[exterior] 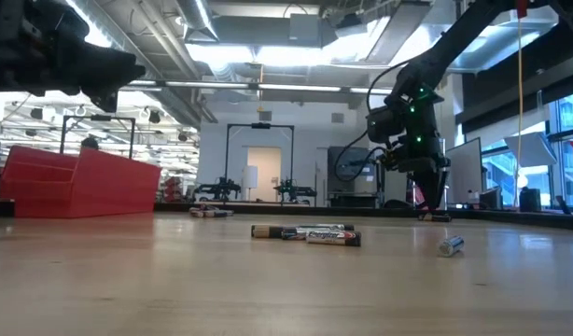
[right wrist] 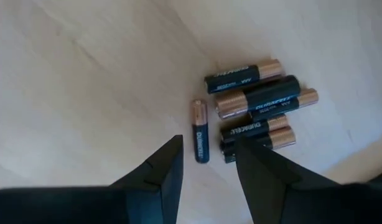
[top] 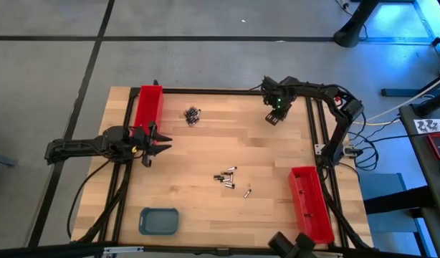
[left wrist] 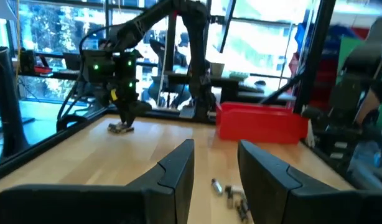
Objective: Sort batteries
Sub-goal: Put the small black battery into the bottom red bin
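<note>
Hovering open and empty, the right gripper points at batteries; left gripper open.

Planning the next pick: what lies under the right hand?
Under the right hand, a cluster of copper-topped batteries lies on the table, one apart. Its fingers cover the lowest cells' ends.

Plenty of bare wood on the table left of the middle battery cluster, all the way across to the left gripper. One stray cell just right of that cluster, then a red tray blocking further right. Another battery pile well behind the cluster, near a second red tray. Right gripper parked low over its own pile, behind and to the right. Blue-grey tray sitting in front, to the left.
</note>
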You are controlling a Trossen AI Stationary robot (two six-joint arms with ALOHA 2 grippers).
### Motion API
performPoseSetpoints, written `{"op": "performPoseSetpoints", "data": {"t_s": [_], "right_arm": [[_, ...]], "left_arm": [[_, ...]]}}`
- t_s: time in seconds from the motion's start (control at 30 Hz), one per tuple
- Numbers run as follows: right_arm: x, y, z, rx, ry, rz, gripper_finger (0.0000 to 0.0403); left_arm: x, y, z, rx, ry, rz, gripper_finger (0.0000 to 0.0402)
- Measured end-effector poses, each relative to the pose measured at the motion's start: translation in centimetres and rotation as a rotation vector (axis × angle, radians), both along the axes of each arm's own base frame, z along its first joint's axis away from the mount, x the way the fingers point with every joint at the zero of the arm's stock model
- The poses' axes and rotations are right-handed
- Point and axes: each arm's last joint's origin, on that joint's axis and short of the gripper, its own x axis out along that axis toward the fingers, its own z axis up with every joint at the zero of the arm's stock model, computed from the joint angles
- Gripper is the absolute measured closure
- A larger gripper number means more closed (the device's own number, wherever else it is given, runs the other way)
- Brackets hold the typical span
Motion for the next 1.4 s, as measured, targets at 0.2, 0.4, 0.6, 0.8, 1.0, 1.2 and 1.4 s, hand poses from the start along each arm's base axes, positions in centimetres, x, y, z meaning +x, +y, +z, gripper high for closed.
{"op": "performPoseSetpoints", "data": {"t_s": [0.2, 0.4, 0.6, 0.8, 1.0, 1.2, 1.4], "right_arm": [[0.7, 0.7, 1.5, 0.014, 0.052, 0.007, 0.0258], [2.7, 2.8, 2.7, 0.035, 0.017, -0.069, 0.0258], [3.9, 8.4, 0.0, 0.017, -0.07, 0.015, 0.0258], [2.7, 7.1, -1.0, -0.038, -0.044, -0.059, 0.0258], [0.0, 3.5, -1.0, -0.029, -0.041, -0.202, 0.0258], [-1.1, 2.1, -1.0, -0.024, -0.061, -0.217, 0.0258], [-0.7, 1.7, -1.1, -0.073, -0.089, -0.211, 0.0258]], "left_arm": [[0.0, 0.0, 0.0, -0.036, 0.001, -0.003, 0.0288], [0.0, 0.0, 0.0, -0.038, -0.001, -0.003, 0.0288], [0.0, 0.0, 0.0, -0.089, -0.003, -0.007, 0.0288], [0.0, 0.0, 0.0, -0.144, -0.004, -0.011, 0.0288], [0.0, 0.0, 0.0, -0.148, -0.004, -0.011, 0.0288], [0.0, 0.0, -0.1, -0.147, -0.003, -0.011, 0.0288], [0.0, 0.0, -0.1, -0.147, -0.003, -0.011, 0.0288]]}}
